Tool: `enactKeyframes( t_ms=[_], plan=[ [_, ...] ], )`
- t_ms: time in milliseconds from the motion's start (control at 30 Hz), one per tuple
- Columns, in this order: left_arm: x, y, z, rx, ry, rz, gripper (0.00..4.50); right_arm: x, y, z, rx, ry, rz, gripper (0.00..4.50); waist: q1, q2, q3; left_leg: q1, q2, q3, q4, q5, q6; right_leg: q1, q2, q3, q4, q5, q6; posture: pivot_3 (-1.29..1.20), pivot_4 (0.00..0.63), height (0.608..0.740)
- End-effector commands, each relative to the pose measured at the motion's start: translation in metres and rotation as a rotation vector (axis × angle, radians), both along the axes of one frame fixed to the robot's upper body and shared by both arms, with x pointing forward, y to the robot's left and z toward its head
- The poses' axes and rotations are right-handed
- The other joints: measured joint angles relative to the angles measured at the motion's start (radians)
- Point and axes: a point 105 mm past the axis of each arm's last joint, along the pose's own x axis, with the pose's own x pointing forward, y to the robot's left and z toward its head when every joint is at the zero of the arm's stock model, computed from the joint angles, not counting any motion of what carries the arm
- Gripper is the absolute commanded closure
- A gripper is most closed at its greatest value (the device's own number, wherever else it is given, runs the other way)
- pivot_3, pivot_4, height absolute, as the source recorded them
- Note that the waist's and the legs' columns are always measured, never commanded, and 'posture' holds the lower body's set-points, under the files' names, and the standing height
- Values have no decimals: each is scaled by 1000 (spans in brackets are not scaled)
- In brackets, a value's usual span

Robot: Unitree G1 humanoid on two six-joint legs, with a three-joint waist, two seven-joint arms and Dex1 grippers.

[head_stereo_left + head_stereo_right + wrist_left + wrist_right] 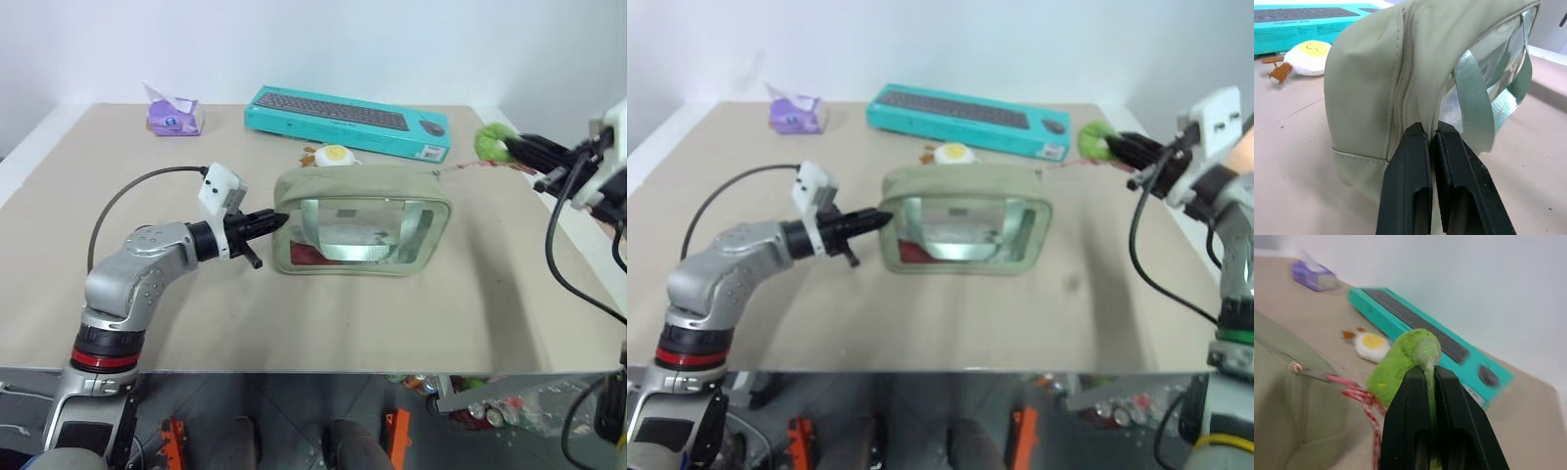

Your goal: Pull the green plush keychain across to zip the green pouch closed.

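Robot lab, bare white walls, plain test table (118, 323)

A beige table (294, 323) stands against a plain white wall (323, 39), evenly lit.

You get bright, even light; soft shadow under the green pouch (362, 220), its near corner blurred close-up.

No lettering, brand, number or sign can be read anywhere; the teal keyboard box (348, 121), lying beyond the left gripper (277, 219), carries a pale label at its end, too small to make out; the purple tissue pack (174, 116) likewise shows only a blurred design.
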Motion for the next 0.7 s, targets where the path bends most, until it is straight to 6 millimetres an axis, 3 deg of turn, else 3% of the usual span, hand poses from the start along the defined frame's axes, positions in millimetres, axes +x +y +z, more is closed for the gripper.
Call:
enactKeyframes(
  t_ms=[33,300,700],
  plan=[
    [7,16,11,-19,-69,122,4500,-15,-11,-17,39,0,-143,4443,3,0,0,0,0,0,0,0,0,0,0,0,0,0,0,0,150,740],
    [8,11,11,-27,-97,158,4500,-14,34,-86,97,145,-135,4443,-14,2,0,3,0,0,0,5,-3,1,2,3,0,1,6,0,150,740],
    [4,5,8,-45,-83,153,4500,0,71,-127,138,217,-99,4443,-17,2,0,3,-1,0,-1,7,-1,0,1,3,0,3,7,0,150,740]
  ],
)
